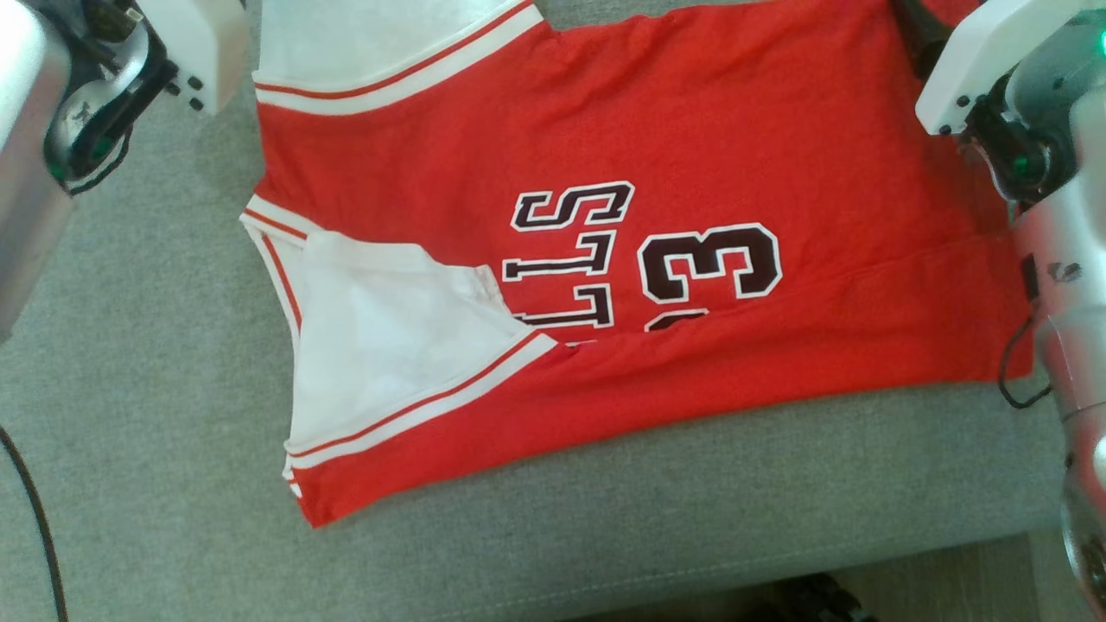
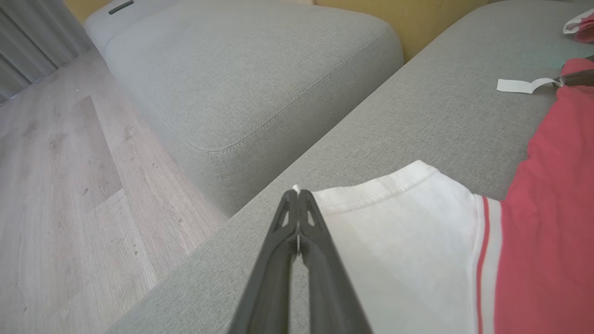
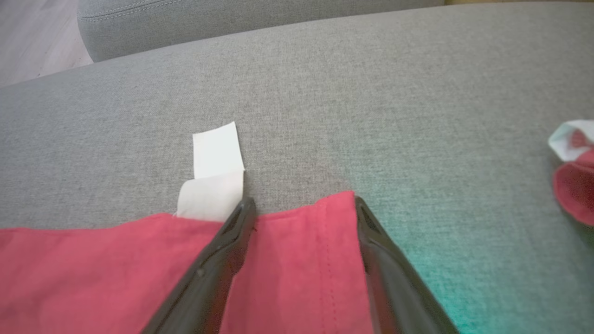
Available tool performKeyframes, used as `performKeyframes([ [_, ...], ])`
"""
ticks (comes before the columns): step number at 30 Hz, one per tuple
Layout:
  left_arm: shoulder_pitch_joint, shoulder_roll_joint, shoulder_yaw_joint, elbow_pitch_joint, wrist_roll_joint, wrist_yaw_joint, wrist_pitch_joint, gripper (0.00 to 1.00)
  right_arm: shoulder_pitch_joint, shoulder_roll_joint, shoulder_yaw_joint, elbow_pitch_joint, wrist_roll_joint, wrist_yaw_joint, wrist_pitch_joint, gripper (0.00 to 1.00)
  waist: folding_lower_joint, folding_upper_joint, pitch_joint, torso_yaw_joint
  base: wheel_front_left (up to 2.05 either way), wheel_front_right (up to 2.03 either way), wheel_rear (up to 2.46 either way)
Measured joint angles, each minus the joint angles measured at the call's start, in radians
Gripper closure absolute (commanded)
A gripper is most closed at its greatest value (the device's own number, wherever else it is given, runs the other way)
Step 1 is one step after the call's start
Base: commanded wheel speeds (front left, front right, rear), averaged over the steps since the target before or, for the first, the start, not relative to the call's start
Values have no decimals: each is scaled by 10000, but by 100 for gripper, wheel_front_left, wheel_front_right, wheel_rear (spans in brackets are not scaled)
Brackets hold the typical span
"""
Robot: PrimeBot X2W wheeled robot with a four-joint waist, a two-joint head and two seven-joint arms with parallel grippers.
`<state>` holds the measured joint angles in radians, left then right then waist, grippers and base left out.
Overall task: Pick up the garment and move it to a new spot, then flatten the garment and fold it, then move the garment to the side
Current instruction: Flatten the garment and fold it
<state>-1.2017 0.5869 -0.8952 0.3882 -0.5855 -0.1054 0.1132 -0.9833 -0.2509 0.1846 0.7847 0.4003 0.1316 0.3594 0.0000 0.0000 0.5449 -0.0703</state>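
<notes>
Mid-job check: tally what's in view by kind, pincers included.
Red jersey: 1
White tag: 1
Red-and-white piece, unclear what: 1
Grey cushions: 2
Pincers: 2, left pincer shut on sleeve, right pincer open at hem
Total: 7

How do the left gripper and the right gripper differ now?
The left gripper is shut, pinching the white sleeve; the right gripper is open, gripping nothing. The left gripper is at a sleeve corner; the right gripper straddles the red hem beside a white label. Both are at edges of one jersey on the grey sofa.
</notes>
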Motion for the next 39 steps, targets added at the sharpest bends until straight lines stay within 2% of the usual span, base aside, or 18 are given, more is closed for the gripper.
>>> performKeyframes([
  [1,23,19,0,-4,-38,2,2,100,-1,0,2,58,-13,0,-19,0,0,0,-5,5,0,0,0],
  [2,46,31,-2,-12,-69,13,6,100,-10,0,12,92,-25,0,-75,9,0,0,-9,9,0,0,0],
  [3,73,36,-2,-35,-69,19,8,100,-33,0,27,128,-29,0,-77,24,0,0,-12,12,0,0,0],
  [4,101,40,-6,-73,-69,61,10,100,-81,-4,44,178,-33,0,-81,43,0,0,-15,19,0,0,0],
  [5,105,40,-19,-98,-69,88,10,100,-125,-10,54,199,-69,0,-105,52,0,0,-16,29,0,0,0],
  [8,104,58,-19,-150,-69,90,10,100,-169,-12,54,263,-75,0,-167,59,0,0,-8,48,0,0,0],
  [9,105,67,-23,-150,-69,92,10,100,-172,-12,54,290,-77,0,-173,65,0,0,-7,51,0,0,0],
  [10,105,69,-23,-151,-71,92,10,100,-176,-15,54,318,-94,0,-176,75,0,0,-7,55,0,0,0],
  [11,105,71,-29,-150,-71,94,8,100,-191,-21,54,339,-134,0,-178,93,0,0,-11,61,0,0,0],
  [12,105,71,-36,-150,-71,94,6,100,-219,-29,52,368,-150,0,-199,100,0,0,-18,71,0,0,0],
  [16,105,71,-50,-107,-100,98,-100,100,-363,-73,44,408,-222,0,-355,100,0,0,-63,122,0,0,0],
  [20,101,67,-33,-40,6,205,-656,100,-374,-94,-171,401,-201,0,-750,100,0,0,-129,171,0,0,0],
  [25,74,-33,153,104,194,456,-1760,100,-397,-159,-694,196,711,0,-1243,100,0,0,-248,284,0,0,0],
  [27,76,-96,222,151,188,533,-1902,100,-353,-267,-763,-86,1198,0,-1323,100,0,0,-339,345,0,0,0],
  [32,382,-230,506,-59,-541,610,-2134,100,441,-719,-780,-1058,2180,0,-1467,100,0,0,-685,504,0,0,0],
  [39,2705,-144,727,-1448,-1716,1097,-2309,100,2375,-951,-817,-1919,2512,0,-1845,100,0,0,-1151,793,0,0,0],
])
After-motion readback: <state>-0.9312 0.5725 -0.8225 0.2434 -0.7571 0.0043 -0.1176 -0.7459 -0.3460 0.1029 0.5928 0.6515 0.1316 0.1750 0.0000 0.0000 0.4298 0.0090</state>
